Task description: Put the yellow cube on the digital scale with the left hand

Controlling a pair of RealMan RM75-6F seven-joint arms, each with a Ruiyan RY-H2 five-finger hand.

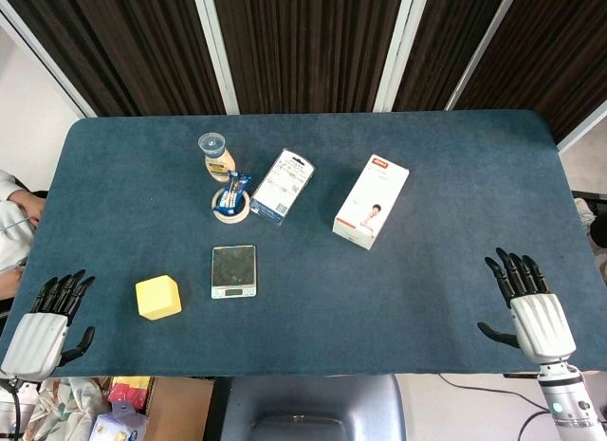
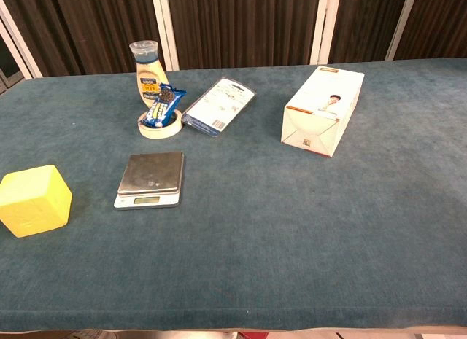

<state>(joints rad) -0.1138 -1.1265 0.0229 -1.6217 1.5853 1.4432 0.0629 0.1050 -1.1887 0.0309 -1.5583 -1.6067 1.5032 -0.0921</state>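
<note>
Yellow cube (image 1: 158, 297) near the table's (image 1: 427, 299) near-left corner, apart from left hand (image 1: 45, 325), fingers spread, holding nothing. Digital scale (image 1: 233, 270) just beside cube, path between unobstructed. Bottle (image 1: 218, 156), tape roll (image 1: 230, 205), two boxes (image 1: 371, 201) beyond. Right hand (image 1: 531, 308) splayed, empty, near-right edge.

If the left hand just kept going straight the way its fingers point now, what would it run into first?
Probably nothing: the left hand points toward the table's far side, passing left of the yellow cube. Only bare blue tabletop lies along that line, though height is unclear.
</note>
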